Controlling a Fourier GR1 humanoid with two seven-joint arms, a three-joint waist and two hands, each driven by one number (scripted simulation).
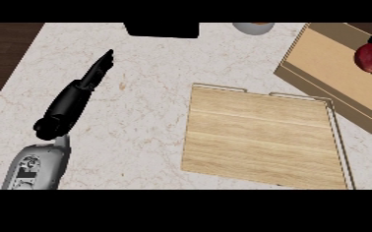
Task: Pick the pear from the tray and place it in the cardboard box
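Your left hand has its fingers straight and released, at 9 o'clock. The pale wooden tray sits centre, the brown cardboard box at 2 o'clock with a dark red fruit inside.

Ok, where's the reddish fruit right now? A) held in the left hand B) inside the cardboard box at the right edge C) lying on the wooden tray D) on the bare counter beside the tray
B: the reddish fruit shows inside the cardboard box at the view's right edge, partly cut off; the wooden tray carries nothing, and the left hand is stretched out with straight fingers, holding nothing.
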